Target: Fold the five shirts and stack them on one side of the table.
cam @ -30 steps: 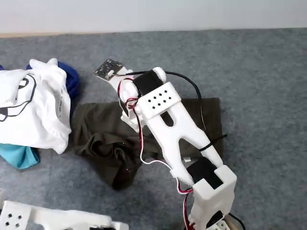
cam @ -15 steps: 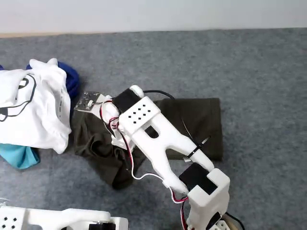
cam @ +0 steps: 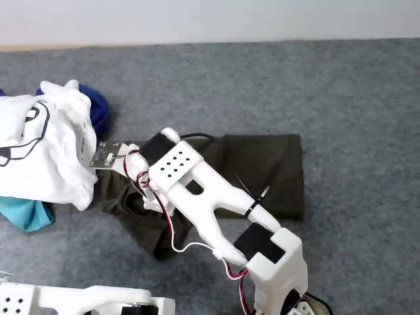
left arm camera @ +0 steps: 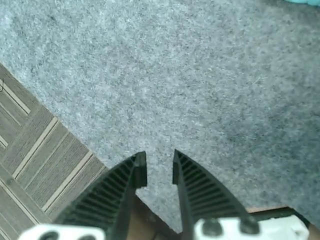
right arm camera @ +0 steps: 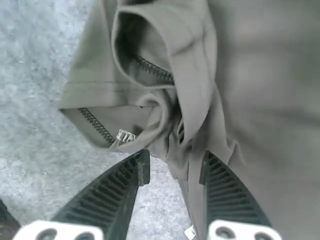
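Note:
A dark olive shirt (cam: 262, 170) lies on the grey carpeted table, flat on its right half and crumpled on its left (cam: 141, 220). My right arm (cam: 197, 184) stretches across it, with the wrist over the crumpled part. In the right wrist view my right gripper (right arm camera: 172, 167) is open just above a bunched fold and hem of the olive shirt (right arm camera: 165, 65), with cloth lying between the fingertips. My left gripper (left arm camera: 159, 167) hangs over bare carpet near the table's edge, its fingers a narrow gap apart and holding nothing.
A heap of shirts sits at the left: a white one (cam: 39, 151) on top, a blue one (cam: 98, 111) behind, a teal one (cam: 26, 213) beneath. My left arm's white link (cam: 79, 300) lies along the front edge. Wooden floor (left arm camera: 35, 150) shows past the table edge.
My right arm has swung to the left and lowered over the olive shirt, from its upper middle to its crumpled left part. The shirts have not moved.

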Controlling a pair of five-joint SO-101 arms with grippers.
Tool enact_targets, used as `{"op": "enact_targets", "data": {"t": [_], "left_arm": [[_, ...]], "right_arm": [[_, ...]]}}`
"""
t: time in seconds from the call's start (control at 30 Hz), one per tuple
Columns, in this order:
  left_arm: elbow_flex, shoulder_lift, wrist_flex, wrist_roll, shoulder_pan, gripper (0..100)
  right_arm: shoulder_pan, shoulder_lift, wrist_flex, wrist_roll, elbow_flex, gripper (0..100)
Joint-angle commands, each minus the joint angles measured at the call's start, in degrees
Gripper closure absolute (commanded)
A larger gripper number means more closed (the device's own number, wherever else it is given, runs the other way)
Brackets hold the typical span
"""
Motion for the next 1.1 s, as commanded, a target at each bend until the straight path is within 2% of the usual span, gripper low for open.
{"op": "enact_targets", "data": {"t": [0.0,0.27,0.47,0.67,0.87,1.07], "left_arm": [[-0.22,-0.79,-0.88,-0.53,-0.18,90],[-0.22,-0.79,-0.88,-0.53,-0.18,90],[-0.22,-0.79,-0.88,-0.53,-0.18,90],[-0.22,-0.79,-0.88,-0.53,0.00,90],[-0.31,-0.79,-0.79,-0.35,3.78,90],[-0.40,-0.79,-0.79,-0.35,4.40,90]], "right_arm": [[-0.31,-0.22,-2.68,0.70,-0.44,82.2],[0.04,4.09,-6.55,0.79,-0.62,82.4],[-0.40,3.03,-5.05,4.04,-1.41,99.5],[-2.07,-3.03,1.10,7.74,-2.02,98.8],[-6.55,-8.22,6.64,8.09,-2.02,98.8],[-6.90,-8.66,4.88,8.09,-2.11,98.8]]}}
